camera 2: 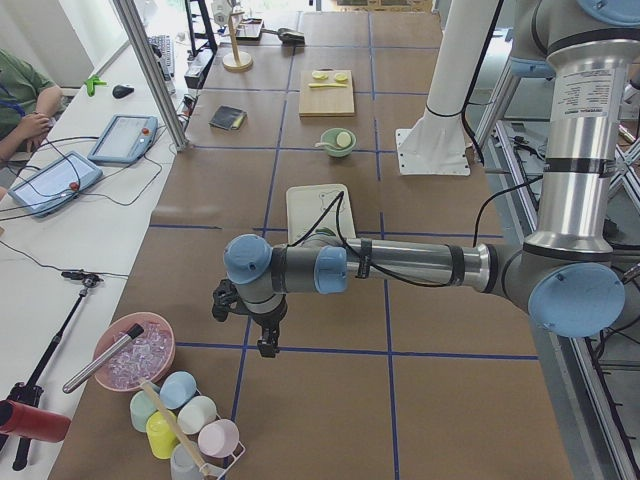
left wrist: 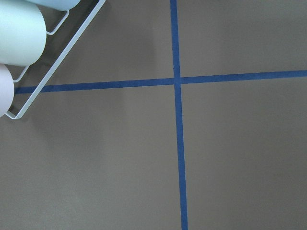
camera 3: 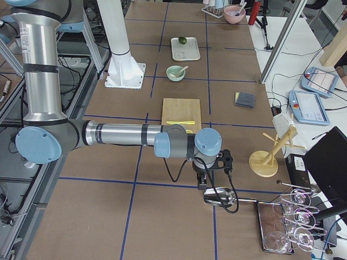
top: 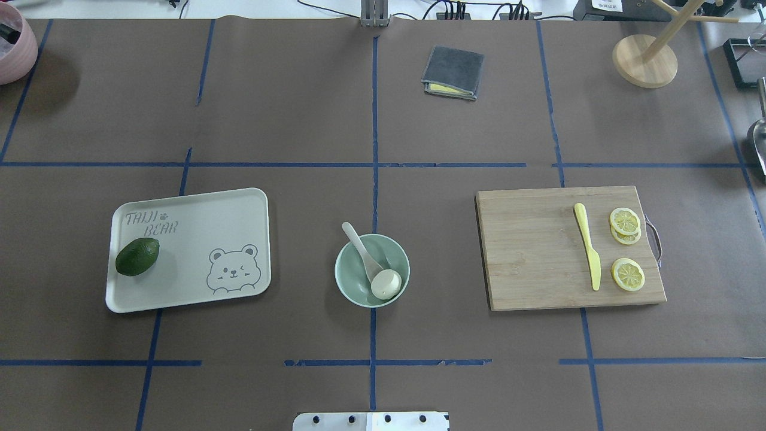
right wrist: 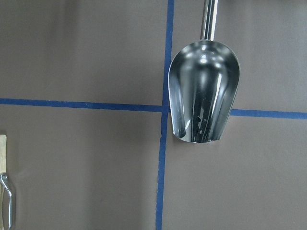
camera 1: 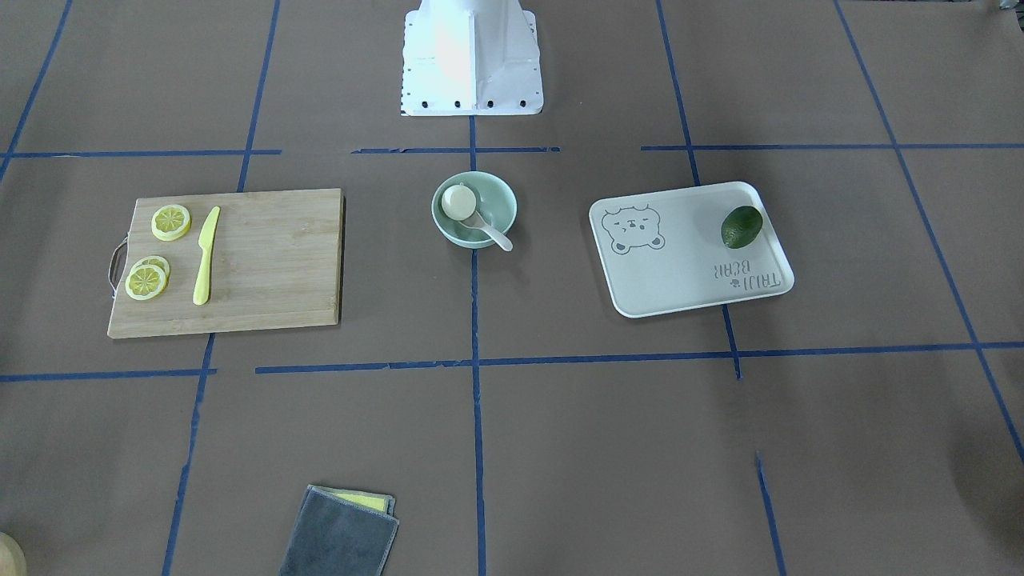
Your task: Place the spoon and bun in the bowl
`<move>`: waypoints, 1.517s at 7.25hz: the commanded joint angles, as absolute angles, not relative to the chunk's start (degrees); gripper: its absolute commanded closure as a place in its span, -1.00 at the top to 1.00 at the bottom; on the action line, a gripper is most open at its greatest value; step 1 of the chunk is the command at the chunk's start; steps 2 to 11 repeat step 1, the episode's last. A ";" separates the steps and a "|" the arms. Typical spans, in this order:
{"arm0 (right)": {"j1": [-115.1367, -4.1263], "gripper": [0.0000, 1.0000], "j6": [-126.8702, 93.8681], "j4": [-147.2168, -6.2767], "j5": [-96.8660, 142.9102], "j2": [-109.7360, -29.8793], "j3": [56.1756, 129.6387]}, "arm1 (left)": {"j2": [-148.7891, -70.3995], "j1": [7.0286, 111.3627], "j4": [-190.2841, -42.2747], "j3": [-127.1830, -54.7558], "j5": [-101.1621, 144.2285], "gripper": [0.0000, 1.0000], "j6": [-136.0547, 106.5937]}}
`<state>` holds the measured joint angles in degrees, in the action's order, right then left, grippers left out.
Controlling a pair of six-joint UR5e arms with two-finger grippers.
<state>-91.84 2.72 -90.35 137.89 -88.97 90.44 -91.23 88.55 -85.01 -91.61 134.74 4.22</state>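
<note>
The mint-green bowl (top: 356, 286) stands at the table's middle, also in the front-facing view (camera 1: 502, 200). The white bun (top: 386, 284) lies inside it, flat beige underside showing (camera 1: 458, 202). The pale spoon (top: 359, 248) rests in the bowl with its scoop by the bun and its handle over the rim (camera 1: 498, 236). My left gripper (camera 2: 265, 345) hangs over the table's left end, far from the bowl. My right gripper (camera 3: 201, 184) hangs over the right end. Both show only in side views, so I cannot tell if they are open or shut.
A white bear tray (top: 197, 287) with an avocado (top: 137, 256) lies left of the bowl. A wooden cutting board (top: 526, 251) with a yellow knife (top: 587, 245) and lemon slices (top: 627, 274) lies right. A grey cloth (top: 453, 72), a metal scoop (right wrist: 204, 98) and a cup rack (left wrist: 29, 91) are around.
</note>
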 commanded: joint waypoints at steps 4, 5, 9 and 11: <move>-91.85 1.00 2.64 -90.35 137.90 -88.86 90.53 | -91.23 88.51 -85.08 -91.58 134.74 1.00 4.22; -91.85 1.00 2.64 -90.35 137.90 -88.86 90.53 | -91.23 88.51 -85.08 -91.58 134.74 1.00 4.22; -91.85 1.00 2.64 -90.35 137.90 -88.86 90.53 | -91.23 88.51 -85.08 -91.58 134.74 1.00 4.22; -91.85 1.00 2.64 -90.35 137.90 -88.86 90.53 | -91.23 88.51 -85.08 -91.58 134.74 1.00 4.22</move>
